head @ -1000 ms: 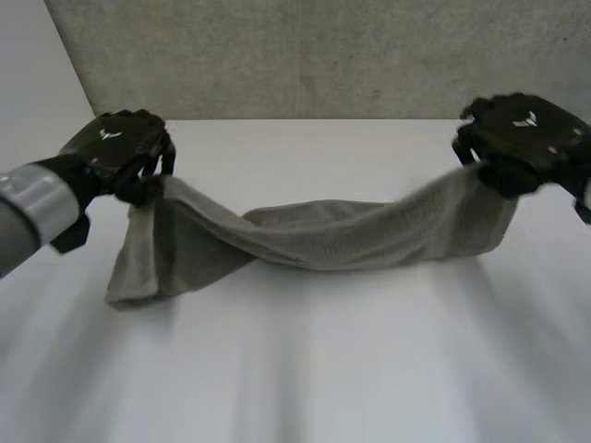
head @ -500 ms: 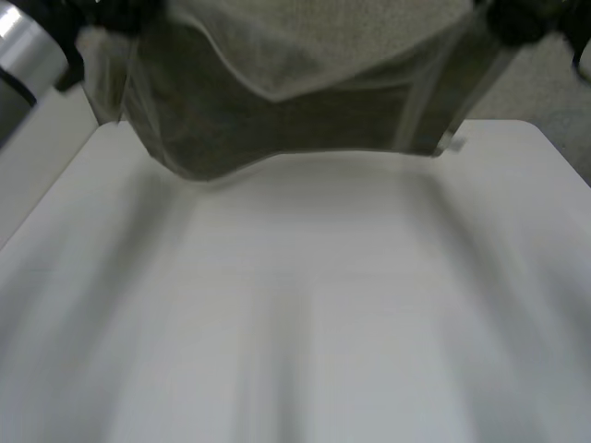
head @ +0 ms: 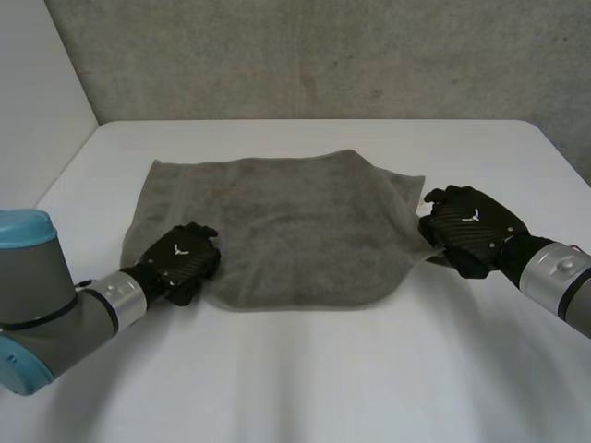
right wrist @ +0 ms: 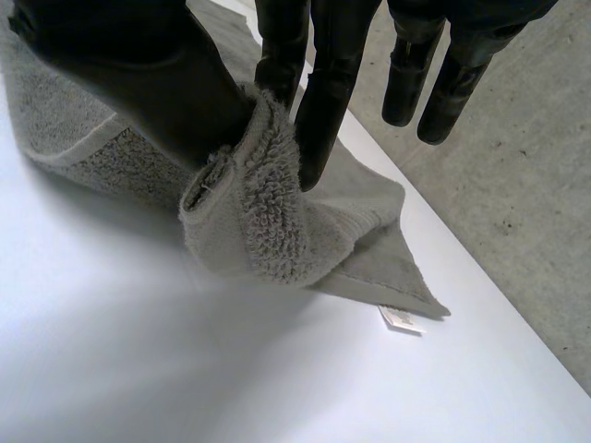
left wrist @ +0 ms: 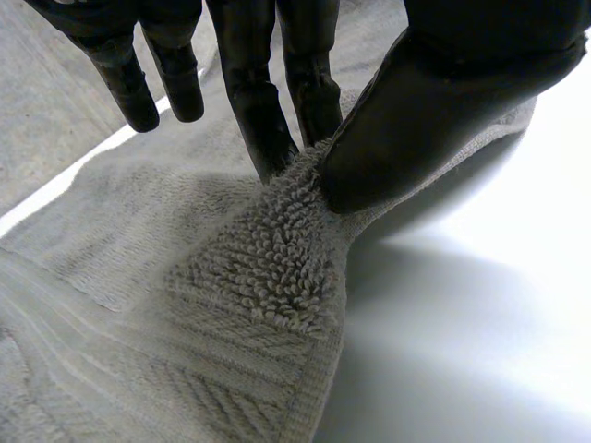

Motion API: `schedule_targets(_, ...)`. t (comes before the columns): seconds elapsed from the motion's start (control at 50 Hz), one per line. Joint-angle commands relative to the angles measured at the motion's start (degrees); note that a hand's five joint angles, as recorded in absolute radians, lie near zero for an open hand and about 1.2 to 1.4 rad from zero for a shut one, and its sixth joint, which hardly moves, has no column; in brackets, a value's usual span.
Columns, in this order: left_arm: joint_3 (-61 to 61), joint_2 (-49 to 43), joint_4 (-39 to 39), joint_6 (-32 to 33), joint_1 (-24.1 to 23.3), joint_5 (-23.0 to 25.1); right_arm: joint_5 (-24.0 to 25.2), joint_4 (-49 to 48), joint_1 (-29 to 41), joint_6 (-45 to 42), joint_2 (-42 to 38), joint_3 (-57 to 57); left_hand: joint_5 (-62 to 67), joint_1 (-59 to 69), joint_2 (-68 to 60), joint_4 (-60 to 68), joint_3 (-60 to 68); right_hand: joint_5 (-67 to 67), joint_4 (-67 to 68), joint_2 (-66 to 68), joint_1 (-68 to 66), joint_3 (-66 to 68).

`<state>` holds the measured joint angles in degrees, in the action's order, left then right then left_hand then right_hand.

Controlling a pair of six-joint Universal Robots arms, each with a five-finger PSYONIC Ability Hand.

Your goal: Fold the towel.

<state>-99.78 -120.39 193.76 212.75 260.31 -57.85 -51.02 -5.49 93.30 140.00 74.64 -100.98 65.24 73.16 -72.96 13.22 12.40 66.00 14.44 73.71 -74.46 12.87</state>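
My left hand (head: 182, 262) and right hand (head: 469, 229) each pinch a corner of the towel (head: 277, 217) against the thumb; limp, light terry, so corners look the best hold.

1. You are looking at a grey-green terry towel (head: 277, 226), spread mostly flat across the middle of the frame.
2. Its far edge runs fairly straight; its near edge curves.
3. Its lower-left and right-hand corners are bunched into raised folds.
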Motion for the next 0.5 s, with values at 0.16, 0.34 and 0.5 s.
schedule_targets(0.16,1.0,-0.6,-0.1,-0.4,0.8,-0.9,-1.0,0.6,0.0,1.2,0.2,0.9,4.8,6.8,-7.0,-3.2,-2.4,4.0,-4.4,6.3,-5.5,-2.9)
schedule_targets(0.34,-3.1,6.2,-4.9,-0.6,0.8,-0.9,0.0,6.4,-0.9,5.0,6.1,1.0,4.8,6.8,-7.0,-3.2,-2.4,4.0,-4.4,6.3,-5.5,-2.9)
schedule_targets(0.5,-7.2,15.3,-10.9,-0.6,0.8,-0.4,3.4,14.3,-5.3,1.6,9.7,0.2,4.8,6.8,-7.0,-3.2,-2.4,4.0,-4.4,6.3,-5.5,-2.9)
